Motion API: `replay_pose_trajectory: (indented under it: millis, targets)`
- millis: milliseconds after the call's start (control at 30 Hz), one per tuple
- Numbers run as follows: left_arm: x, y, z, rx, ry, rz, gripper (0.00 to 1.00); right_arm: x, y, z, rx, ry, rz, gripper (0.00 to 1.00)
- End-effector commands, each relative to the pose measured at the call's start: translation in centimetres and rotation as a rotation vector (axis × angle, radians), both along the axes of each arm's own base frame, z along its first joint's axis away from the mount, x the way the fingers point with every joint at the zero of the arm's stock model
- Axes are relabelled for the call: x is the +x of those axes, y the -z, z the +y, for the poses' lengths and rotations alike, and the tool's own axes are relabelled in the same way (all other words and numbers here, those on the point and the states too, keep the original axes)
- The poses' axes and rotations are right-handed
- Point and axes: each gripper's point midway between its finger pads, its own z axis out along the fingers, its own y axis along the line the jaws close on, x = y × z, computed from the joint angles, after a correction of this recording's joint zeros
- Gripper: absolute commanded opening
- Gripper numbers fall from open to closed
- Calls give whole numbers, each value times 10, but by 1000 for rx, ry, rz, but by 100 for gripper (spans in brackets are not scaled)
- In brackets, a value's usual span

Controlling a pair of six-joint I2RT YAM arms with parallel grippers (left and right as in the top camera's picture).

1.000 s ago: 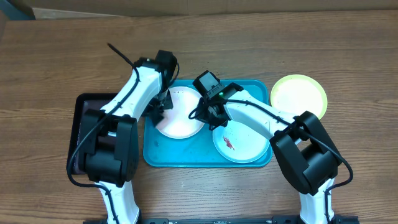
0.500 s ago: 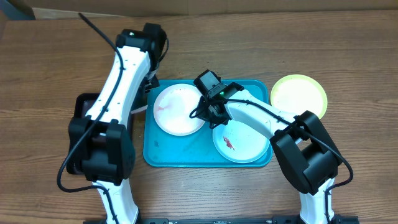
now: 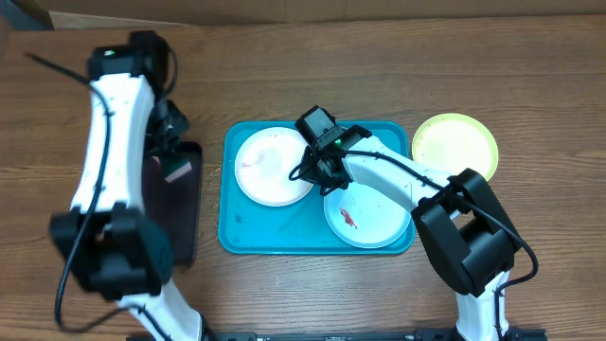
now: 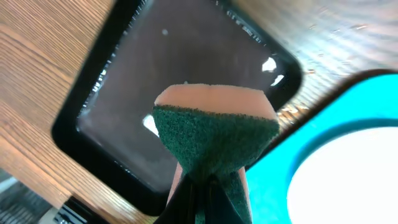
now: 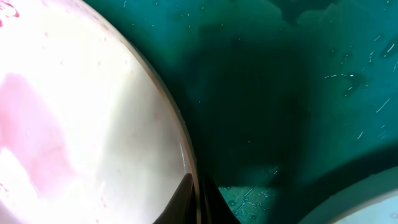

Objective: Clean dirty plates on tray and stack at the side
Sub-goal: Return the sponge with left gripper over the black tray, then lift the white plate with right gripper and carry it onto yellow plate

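The white plate (image 3: 273, 167) lies at the left of the turquoise tray (image 3: 270, 230) and carries a faint pink smear. My right gripper (image 3: 313, 174) is shut on its right rim; the right wrist view shows the fingers (image 5: 199, 194) pinching the plate edge (image 5: 81, 112) over the tray floor (image 5: 280, 81). The mint-rimmed plate (image 3: 367, 216) lies at the tray's right with a red smear. The yellow-green plate (image 3: 454, 147) sits on the table right of the tray. My left gripper (image 3: 173, 156) (image 4: 208, 205) is shut on a green-and-pink sponge (image 4: 214, 134) above the black tray.
A narrow black tray (image 3: 175, 218) (image 4: 155, 74) lies on the wooden table left of the turquoise tray (image 4: 292, 168). The white plate's edge (image 4: 354, 180) shows in the left wrist view. A cardboard edge runs along the back of the table.
My left arm has swung left with the sponge, off the white plate and over the black tray. The right arm and the plates have not moved.
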Motion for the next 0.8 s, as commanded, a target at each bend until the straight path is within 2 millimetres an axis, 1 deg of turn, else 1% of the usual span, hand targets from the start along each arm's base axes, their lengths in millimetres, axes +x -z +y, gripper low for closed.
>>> replay_pose_trajectory:
  millis: [0,100,167,200,233,300,433,467,500,567,633,767]
  targets:
    - [-9,-49,-4,-15,64,-140,5,11,-1,-2,-14,5,-26,4]
    - [-17,-67,-5,-10,79,-189,5,12,-5,-1,-10,6,-33,4]
    - [-19,-69,-8,-25,96,-195,4,13,-10,0,-2,3,-44,4]
    - [-20,-67,-9,-32,106,-188,5,14,-12,0,-1,-12,-53,4]
    - [-21,-63,-10,-37,109,-177,4,15,-16,1,1,-31,-66,4]
    - [-25,-51,-11,-48,108,-145,5,16,-24,2,2,-69,-90,4]
    - [-29,-16,-15,-76,116,-90,5,16,-48,-2,-4,-115,-139,4]
    - [-29,-10,-17,-86,126,-86,4,17,-53,-5,-16,-110,-154,4]
    - [-28,1,-19,-104,131,-83,4,20,-63,-10,-42,-126,-190,4]
    - [-27,12,-22,-122,131,-84,5,24,-80,-17,-90,-196,-259,4]
    - [-26,20,-23,-136,128,-89,5,29,-100,-31,-170,-223,-329,4]
    - [-26,25,-23,-136,126,-84,5,41,-133,-54,-314,-248,-431,4]
